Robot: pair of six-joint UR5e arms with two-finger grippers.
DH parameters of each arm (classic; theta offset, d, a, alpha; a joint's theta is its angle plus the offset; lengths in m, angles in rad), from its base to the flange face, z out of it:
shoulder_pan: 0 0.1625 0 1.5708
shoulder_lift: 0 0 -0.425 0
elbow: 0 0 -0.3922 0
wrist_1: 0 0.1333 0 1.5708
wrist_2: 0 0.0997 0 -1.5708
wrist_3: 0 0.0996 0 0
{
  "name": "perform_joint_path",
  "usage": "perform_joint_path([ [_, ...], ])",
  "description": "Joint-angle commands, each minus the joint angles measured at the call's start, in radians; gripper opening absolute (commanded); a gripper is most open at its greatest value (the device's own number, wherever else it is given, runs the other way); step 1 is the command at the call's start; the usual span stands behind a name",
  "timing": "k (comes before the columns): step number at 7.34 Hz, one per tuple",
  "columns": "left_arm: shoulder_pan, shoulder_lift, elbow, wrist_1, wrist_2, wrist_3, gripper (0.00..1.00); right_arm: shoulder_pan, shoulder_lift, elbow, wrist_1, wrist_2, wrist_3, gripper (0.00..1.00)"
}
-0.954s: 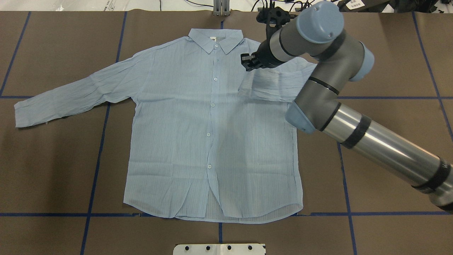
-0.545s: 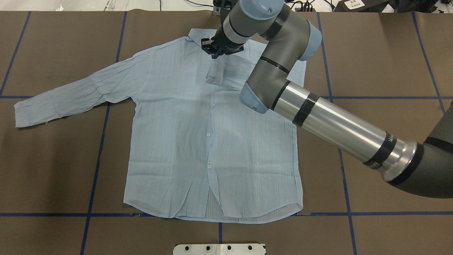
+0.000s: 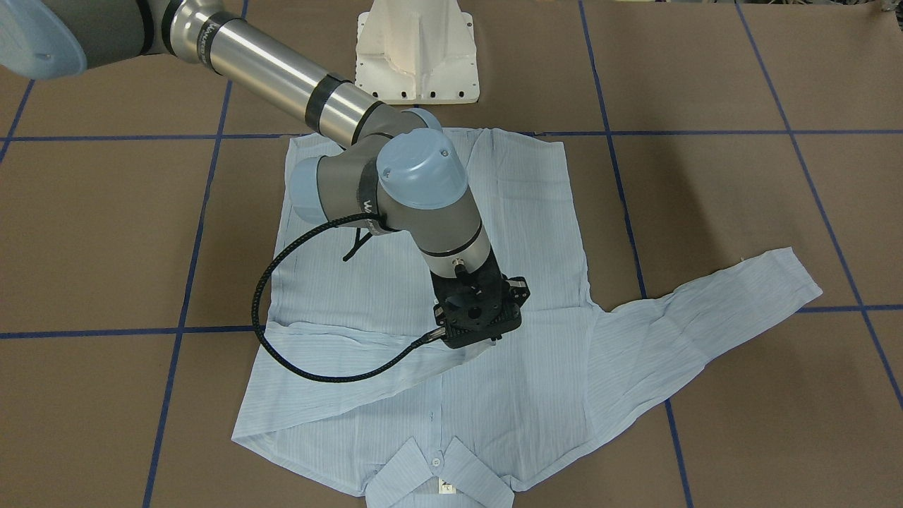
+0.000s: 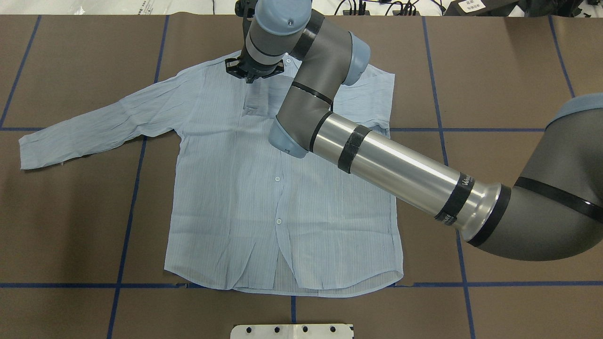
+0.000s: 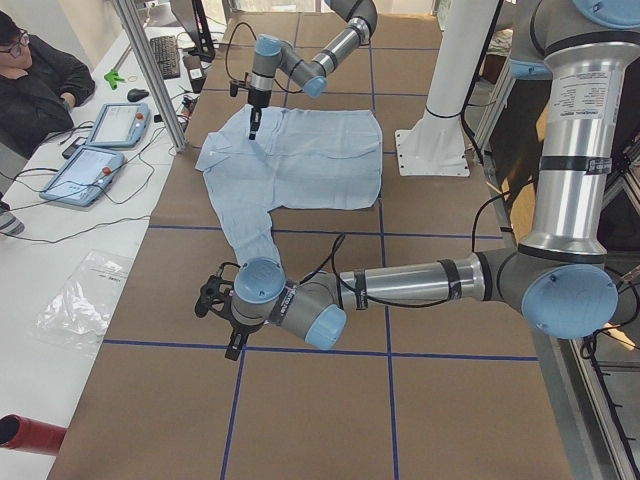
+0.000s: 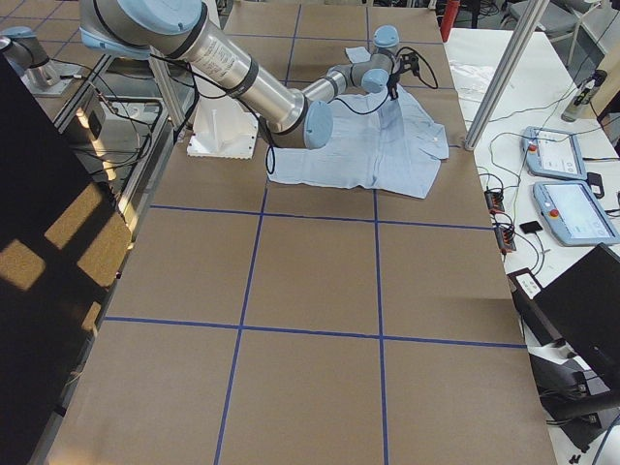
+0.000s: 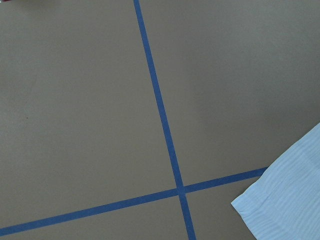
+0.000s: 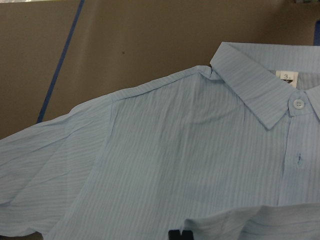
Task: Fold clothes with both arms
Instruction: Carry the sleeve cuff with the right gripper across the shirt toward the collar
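Observation:
The light blue striped shirt [image 4: 226, 188] lies flat, front up and buttoned, collar at the far side. My right gripper [image 4: 250, 79] is shut on the cuff of the shirt's left sleeve [image 4: 258, 96] and holds it low over the upper chest, left of the buttons. In the front view the right gripper [image 3: 489, 340] trails the sleeve [image 3: 353, 367] folded across the chest. The right wrist view shows the collar [image 8: 255, 85] and neck tag [image 8: 286, 77]. The other sleeve [image 4: 85, 132] lies stretched out. My left gripper [image 5: 215, 300] shows only from the side, near that sleeve's cuff [image 7: 285, 205]; I cannot tell its state.
The white pedestal base [image 3: 416, 49] stands at the near table edge behind the shirt's hem. Blue tape lines [image 4: 127, 212] cross the brown table. An operator [image 5: 35, 85] sits beyond the far edge with tablets [image 5: 85, 170], beside a metal post [image 5: 150, 70].
My right gripper has carried the sleeve cuff leftward, from over the shirt's left shoulder past the collar to left of the buttons. The sleeve now lies folded across the chest.

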Motion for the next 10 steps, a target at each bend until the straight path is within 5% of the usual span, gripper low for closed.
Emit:
perform_joint_path([
  [1, 0.000, 0.000, -0.002, 0.000, 0.000, -0.001, 1.00, -0.020, 0.044, -0.078, 0.026, -0.026, -0.004, 0.00],
  [3, 0.000, 0.000, -0.002, 0.000, 0.000, -0.002, 1.00, -0.023, 0.050, -0.128, 0.091, -0.030, -0.004, 0.00],
  [4, 0.000, 0.000, -0.004, 0.000, -0.002, -0.004, 1.00, -0.023, 0.058, -0.129, 0.092, -0.032, -0.002, 0.17],
  [5, 0.000, -0.001, -0.005, 0.000, -0.002, -0.007, 1.00, -0.023, 0.061, -0.128, 0.112, -0.051, -0.002, 0.99],
  [9, 0.005, -0.017, -0.007, -0.038, 0.006, -0.086, 1.00, -0.017, 0.055, -0.117, 0.119, -0.070, 0.062, 1.00],
  [10, 0.050, -0.011, -0.005, -0.126, 0.021, -0.210, 0.99, -0.006, 0.026, -0.038, 0.043, -0.066, 0.083, 1.00],
])
